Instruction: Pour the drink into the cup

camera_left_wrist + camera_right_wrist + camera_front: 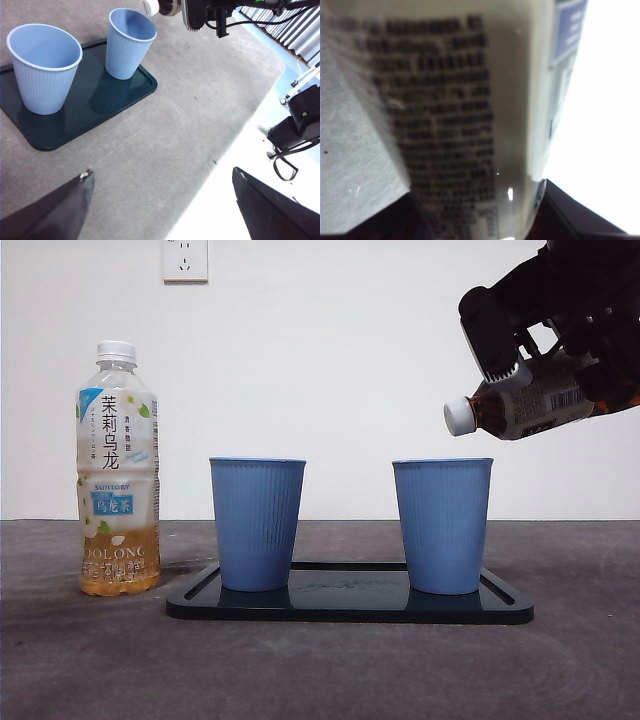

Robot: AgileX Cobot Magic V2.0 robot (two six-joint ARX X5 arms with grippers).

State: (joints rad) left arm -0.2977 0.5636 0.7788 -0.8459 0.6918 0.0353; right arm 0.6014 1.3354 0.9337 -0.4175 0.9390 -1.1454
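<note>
- Right gripper [560, 350]: black jaws closed around the body of a brown drink bottle [525, 405], high at the right of the scene. In the right wrist view the bottle's printed label [445, 125] fills the picture, blurred, with the jaws dark on either side of it.
- Brown drink bottle: held in the air, tilted close to level, its white cap [459, 416] pointing left and slightly down. The cap is on. It hangs above the rim of the right cup, just over its right edge, not touching it.
- Right cup [442, 525]: blue, ribbed, upright, on the right part of the tray.
- Left cup [257, 523]: same make, upright, on the left part of the tray, well apart from the right cup.
- Tray [350, 606]: dark, flat, low-rimmed, on the grey table [320, 670].
- Left gripper [162, 210]: jaws spread wide apart, holding nothing, above the bare table, near the tray but clear of it.
- Oolong tea bottle [118, 470]: clear, white-capped, upright on the table, left of the tray; amber liquid only in its lower part.
- Wall socket [185, 260]: white, on the far wall, upper left.
</note>
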